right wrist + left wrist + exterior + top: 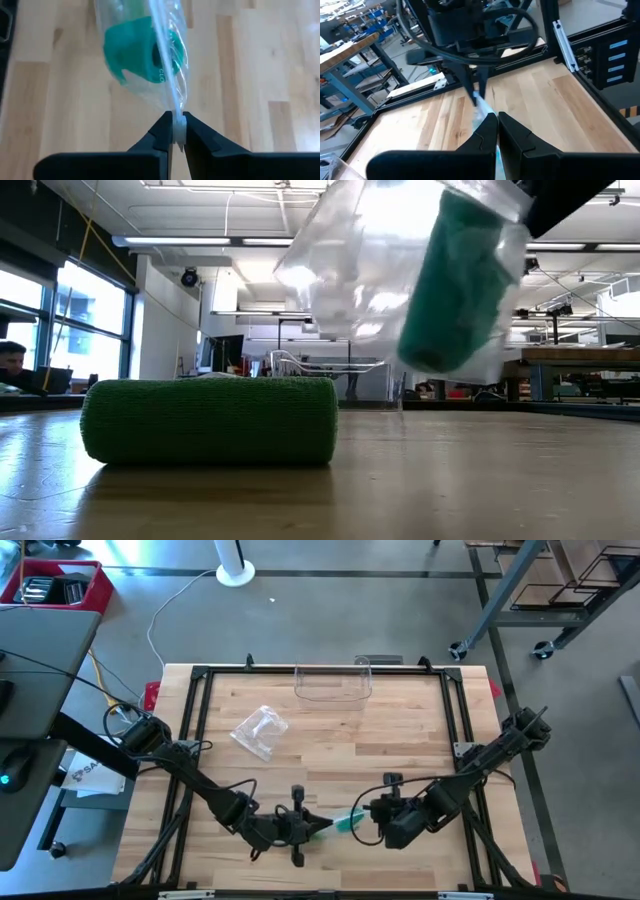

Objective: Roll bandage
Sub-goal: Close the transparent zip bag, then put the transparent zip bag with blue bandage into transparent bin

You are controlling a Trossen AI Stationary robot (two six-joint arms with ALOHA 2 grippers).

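Note:
A clear plastic bag (345,824) with a green bandage roll (135,50) inside hangs above the table between my two grippers; in the low view the bag (400,270) and its roll (455,290) are clear of the wood. A second green bandage roll (210,420) lies on its side on the table below. My left gripper (312,830) and my right gripper (365,822) face each other near the table's front edge, each shut on the bag. My left gripper (496,125) pinches a thin edge of the bag (482,107) between its two fingers, coming level from the table's left. The film runs from its fingertips across to the right gripper's fingers (472,92). The bag is lifted clear of the table. My right gripper (178,127) pinches the bag's edge strip (176,107) between its two fingertips, coming from the table's right. The bag's body with the roll inside lies beyond the fingertips, clear of the table.
An empty crumpled clear bag (260,730) lies at the table's middle left. A clear plastic container (333,685) stands at the far edge. A black frame (200,720) runs around the wooden top. Bare wood lies between the grippers and the far edge.

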